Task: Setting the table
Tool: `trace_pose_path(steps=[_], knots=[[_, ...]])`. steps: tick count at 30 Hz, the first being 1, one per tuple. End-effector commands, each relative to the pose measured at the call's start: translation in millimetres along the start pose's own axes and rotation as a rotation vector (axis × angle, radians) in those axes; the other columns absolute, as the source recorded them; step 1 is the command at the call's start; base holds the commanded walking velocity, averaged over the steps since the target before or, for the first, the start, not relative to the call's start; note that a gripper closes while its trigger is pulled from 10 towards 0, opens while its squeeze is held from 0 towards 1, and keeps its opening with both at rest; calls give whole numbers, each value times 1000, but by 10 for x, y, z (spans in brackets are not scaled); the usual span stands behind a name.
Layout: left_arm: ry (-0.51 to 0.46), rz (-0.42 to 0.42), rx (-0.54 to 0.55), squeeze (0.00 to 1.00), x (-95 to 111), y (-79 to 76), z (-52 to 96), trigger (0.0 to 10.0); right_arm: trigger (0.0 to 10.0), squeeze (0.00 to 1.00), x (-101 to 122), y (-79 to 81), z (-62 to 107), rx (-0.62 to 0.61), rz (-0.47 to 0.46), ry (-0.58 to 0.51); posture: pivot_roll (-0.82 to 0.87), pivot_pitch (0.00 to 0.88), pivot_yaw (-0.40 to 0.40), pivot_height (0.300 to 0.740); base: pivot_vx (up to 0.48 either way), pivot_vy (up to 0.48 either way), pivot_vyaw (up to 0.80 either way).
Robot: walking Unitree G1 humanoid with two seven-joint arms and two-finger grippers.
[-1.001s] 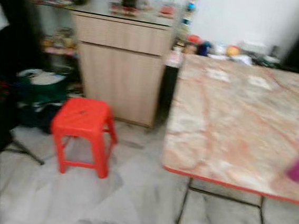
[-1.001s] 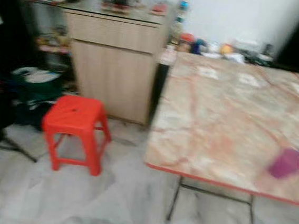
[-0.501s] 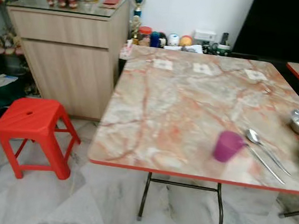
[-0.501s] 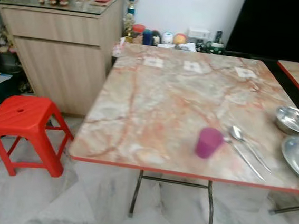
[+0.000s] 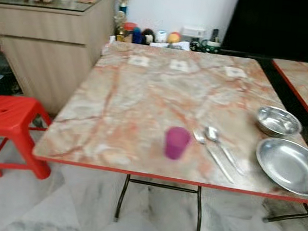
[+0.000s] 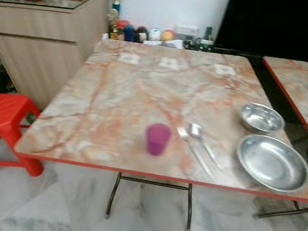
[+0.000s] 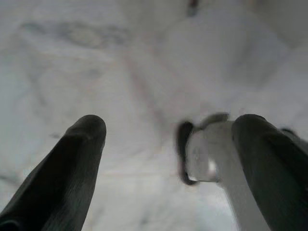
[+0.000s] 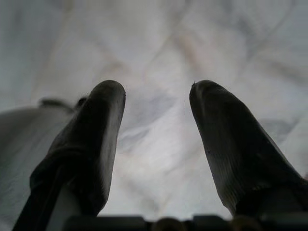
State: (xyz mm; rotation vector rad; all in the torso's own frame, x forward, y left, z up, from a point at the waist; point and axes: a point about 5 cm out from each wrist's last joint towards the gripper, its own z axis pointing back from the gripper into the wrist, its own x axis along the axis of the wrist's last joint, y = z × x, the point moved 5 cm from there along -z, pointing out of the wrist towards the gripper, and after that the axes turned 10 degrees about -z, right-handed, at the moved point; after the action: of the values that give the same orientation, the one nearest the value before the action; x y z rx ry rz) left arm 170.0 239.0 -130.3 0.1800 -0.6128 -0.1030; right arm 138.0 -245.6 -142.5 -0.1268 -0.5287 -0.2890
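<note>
A marble-patterned desk with a red edge is standing on the pale tiled floor. A purple cup is sitting upright near the front edge, with a fork and a spoon lying side by side just to its right. Further right a flat metal plate is resting near the corner, and a small metal bowl is sitting just behind it. A red stool is standing beside the desk's left. The left pincer and the right pincer are both hanging spread over the floor, pinching nothing
</note>
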Motion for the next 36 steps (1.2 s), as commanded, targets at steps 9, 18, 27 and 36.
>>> trace_pose_path(steps=[9, 18, 27, 36], knots=[[-14, -107, -149, 0, 410, -420, -118, 10000, 10000, 0, 805, 1141, -72, 185, -192, -81, 11, 0, -16, 740, 0, 0, 0], [-14, -112, -155, 0, 404, -434, -116, 10000, 10000, 0, 788, 1140, -72, 183, -197, -76, 8, 0, -13, 740, 0, 0, 0], [-14, -112, -155, 0, 404, -434, -116, 10000, 10000, 0, 788, 1140, -72, 183, -197, -76, 8, 0, -13, 740, 0, 0, 0], [-14, -112, -155, 0, 404, -434, -116, 10000, 10000, 0, 788, 1140, -72, 183, -197, -76, 8, 0, -13, 740, 0, 0, 0]])
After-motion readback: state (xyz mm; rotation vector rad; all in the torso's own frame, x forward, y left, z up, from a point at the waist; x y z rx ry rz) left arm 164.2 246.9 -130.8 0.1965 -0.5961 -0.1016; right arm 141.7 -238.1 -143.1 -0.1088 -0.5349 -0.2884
